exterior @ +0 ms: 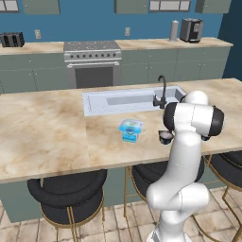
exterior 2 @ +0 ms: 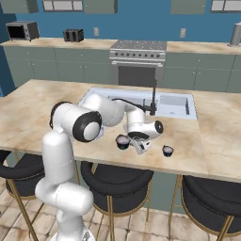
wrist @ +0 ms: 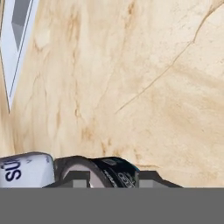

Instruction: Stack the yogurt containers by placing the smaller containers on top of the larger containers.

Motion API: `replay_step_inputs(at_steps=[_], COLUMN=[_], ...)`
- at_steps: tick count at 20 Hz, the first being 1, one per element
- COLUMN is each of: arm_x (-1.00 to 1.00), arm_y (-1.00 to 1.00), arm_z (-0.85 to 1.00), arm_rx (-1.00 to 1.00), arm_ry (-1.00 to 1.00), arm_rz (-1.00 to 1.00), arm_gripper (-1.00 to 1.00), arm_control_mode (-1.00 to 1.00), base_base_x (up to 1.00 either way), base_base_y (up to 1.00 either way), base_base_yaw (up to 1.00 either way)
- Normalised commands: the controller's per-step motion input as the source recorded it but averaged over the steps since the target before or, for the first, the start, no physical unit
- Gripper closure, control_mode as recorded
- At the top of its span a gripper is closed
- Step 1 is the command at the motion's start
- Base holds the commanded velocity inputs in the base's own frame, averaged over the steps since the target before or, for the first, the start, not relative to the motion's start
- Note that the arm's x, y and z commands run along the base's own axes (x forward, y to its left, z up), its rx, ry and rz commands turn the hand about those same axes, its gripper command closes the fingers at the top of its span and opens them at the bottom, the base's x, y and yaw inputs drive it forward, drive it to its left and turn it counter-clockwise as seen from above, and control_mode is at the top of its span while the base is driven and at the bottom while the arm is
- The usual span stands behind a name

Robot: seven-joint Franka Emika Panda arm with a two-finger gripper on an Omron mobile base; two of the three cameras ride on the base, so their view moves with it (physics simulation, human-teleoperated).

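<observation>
The small round dark cup with a pale top (wrist: 114, 168) stands on the beige marble table (wrist: 144, 78), in front of the sink (exterior: 132, 100). In the hand view it sits between the two dark tips of the tool (wrist: 111, 178), which stand narrow and close on either side of it. Whether they press on it, I cannot tell. Just beside the cup in that view lies a white thing with dark lettering (wrist: 24, 170), too cropped to name.

In the right base view the tool points down at the table, with one dark cup (exterior 2: 123, 140) just beside it on the side away from the sink's right end. A second dark cup (exterior 2: 167, 150) stands a little apart on the other side.

The squat light-blue translucent tub with a pale blue lid (exterior: 131, 130) stands upright before the sink's front rim, apart from the cups, with nothing on top. A black faucet (exterior: 162, 90) rises at the sink's front rim, and black round stools (exterior: 66, 191) stand under the table edge opposite the sink.
</observation>
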Motion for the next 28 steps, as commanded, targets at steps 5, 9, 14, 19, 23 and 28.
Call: replay_step_inputs(at_steps=[5, 9, 14, 19, 23, 28], arm_x=[0.00, -0.04, -0.06, -0.09, -0.04, -0.13], arm_y=[0.00, 0.00, 0.03, 0.23, 0.32, 0.30], arm_z=[-0.19, -0.03, 0.18, 0.44, 0.47, 0.47], arm_rx=[0.00, 0.00, 0.00, 0.00, 0.00, 0.00], arm_ry=[-0.02, -0.01, 0.00, 0.00, 0.00, 0.00], arm_rz=[-0.03, -0.06, -0.07, -0.11, -0.12, -0.11], arm_gripper=[1.00, 1.00, 1.00, 1.00, 1.00, 1.00], arm_control_mode=[-1.00, -1.00, -1.00, -1.00, -1.00, -1.00], base_base_x=[0.00, 0.00, 0.00, 0.00, 0.00, 0.00], base_base_y=[0.00, 0.00, 0.00, 0.00, 0.00, 0.00], base_base_yaw=[0.00, 0.00, 0.00, 0.00, 0.00, 0.00])
